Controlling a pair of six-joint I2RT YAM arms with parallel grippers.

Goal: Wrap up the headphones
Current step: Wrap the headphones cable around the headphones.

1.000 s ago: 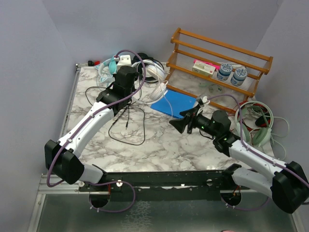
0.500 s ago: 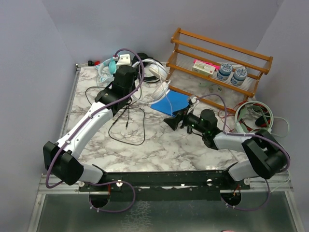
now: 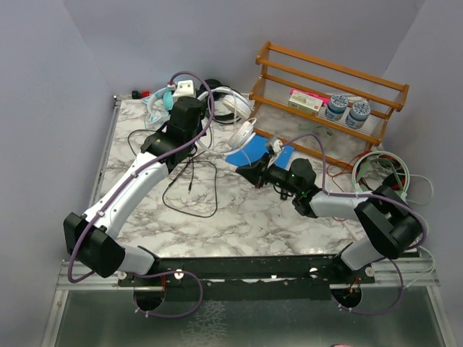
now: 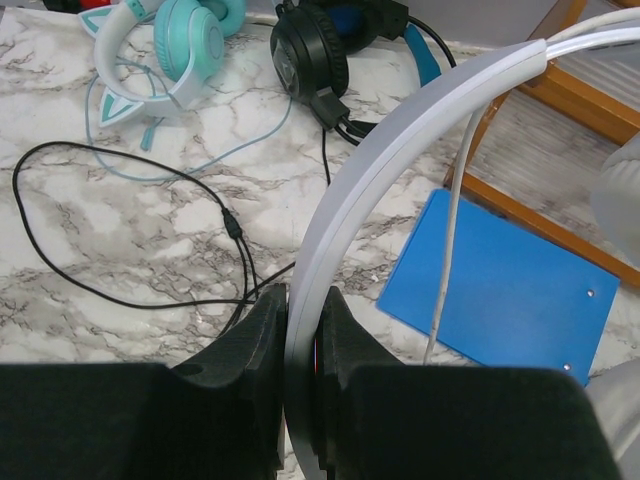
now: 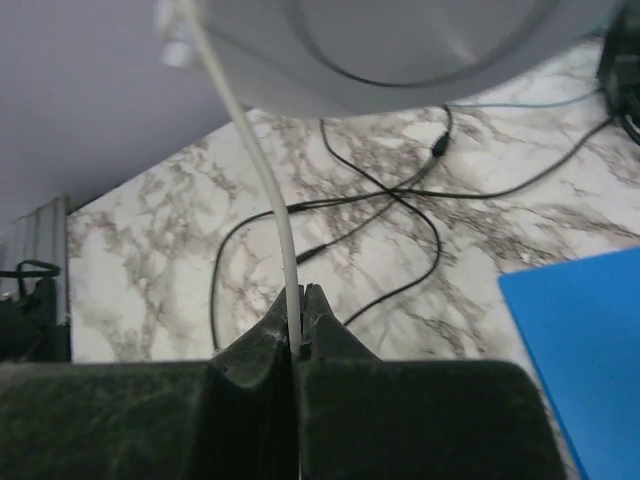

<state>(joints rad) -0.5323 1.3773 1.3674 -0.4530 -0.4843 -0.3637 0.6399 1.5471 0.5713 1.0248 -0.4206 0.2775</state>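
Observation:
My left gripper is shut on the headband of the white headphones, holding them above the table at the back. Their earcup hangs close above my right gripper, which is shut on the thin white cable coming down from it. In the top view the right gripper sits at the near-left corner of a blue sheet. The black headphones with blue accents and the teal cat-ear headphones lie at the back left.
A black cable loops loosely over the marble in front of the left arm. A wooden rack with cans and a box stands at the back right. Pale green headphones with tangled cords lie at the right edge.
My right arm has reached left and forward to under the white earcup, and its gripper has gone from open to shut on the white cable. The left arm has stayed put.

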